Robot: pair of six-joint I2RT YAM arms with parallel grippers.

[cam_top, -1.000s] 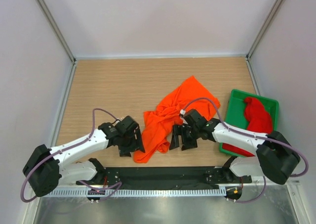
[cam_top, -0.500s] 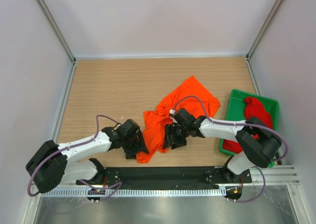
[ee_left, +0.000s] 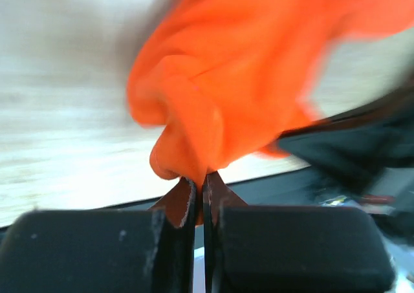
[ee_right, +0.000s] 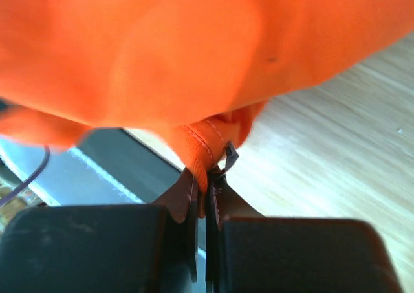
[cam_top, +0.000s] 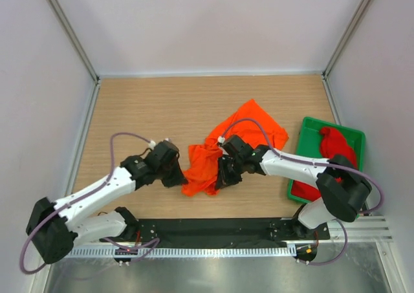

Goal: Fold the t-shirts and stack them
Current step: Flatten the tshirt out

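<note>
Left gripper (ee_left: 200, 186) and right gripper (ee_right: 204, 183) each pinch the orange t-shirt (cam_top: 255, 121) — bunched (shape lost in folds).

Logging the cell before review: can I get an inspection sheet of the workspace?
Surface: light wooden table.
Job's things: orange t-shirt crumpled mid-table; red t-shirt bunched in the green tray at the right edge.
Clutter: nothing seen besides that tray.
Grippers: left gripper and right gripper each shut on orange t-shirt fabric.
Cables: purple cables loop along both arms.
Surroundings: white walls on three sides.
</note>
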